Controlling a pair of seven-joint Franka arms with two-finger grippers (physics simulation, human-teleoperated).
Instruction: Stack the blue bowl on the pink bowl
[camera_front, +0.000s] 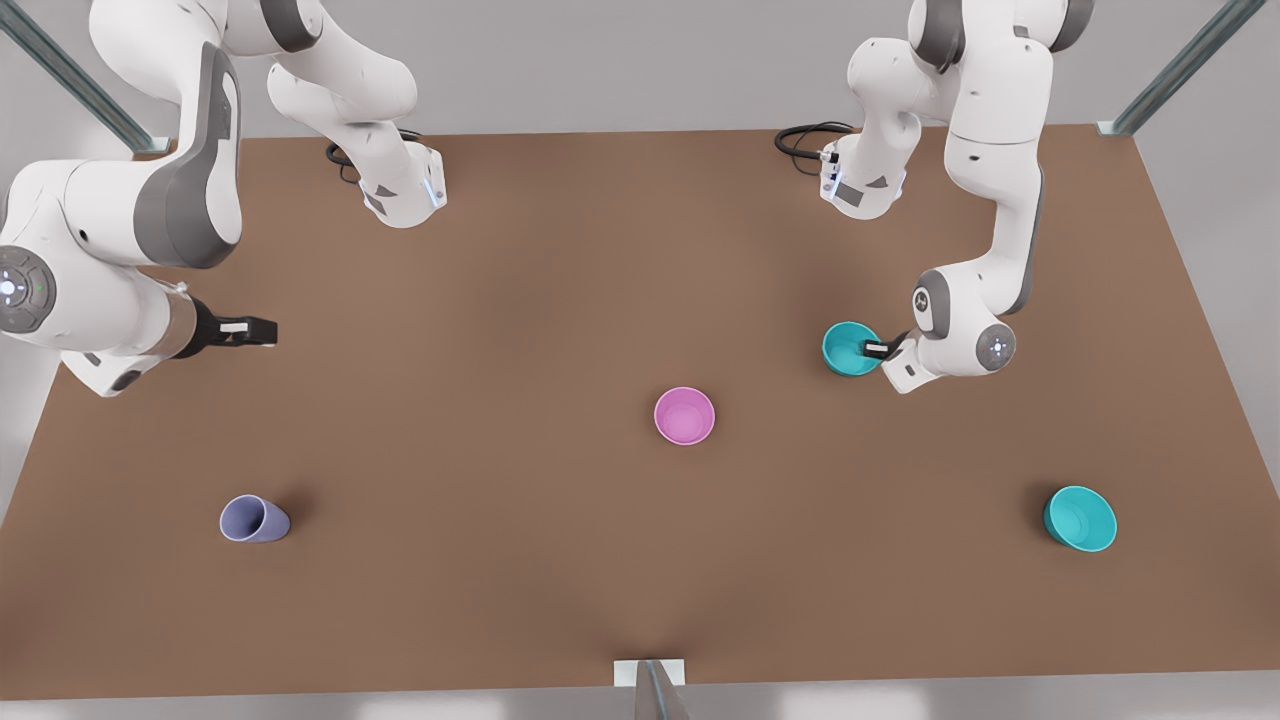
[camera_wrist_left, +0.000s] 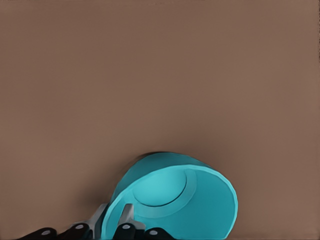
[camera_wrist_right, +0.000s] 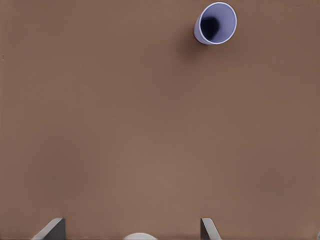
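Blue bowl (camera_front: 848, 349), the small deep teal plastic one, sits right of centre in the front view, and the left tool (camera_front: 877, 349) has its fingers closed over the rim, one inside and one outside. Small magenta-pink plastic bowl (camera_front: 685, 416) stands apart from it near the middle of the brown tabletop (camera_front: 500, 300). Right tool (camera_front: 262, 331) hangs wide open and empty at the left edge, waiting, with the narrow lavender-blue cup (camera_wrist_right: 215, 23) well ahead of it.

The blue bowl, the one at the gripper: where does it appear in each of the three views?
Front view: the blue bowl sits toward the front view's right, the left gripper on its rim.
Left wrist view: the bowl lies close, one finger on each side of its wall.
Right wrist view: not in it.
Shared landmark: the brown table.
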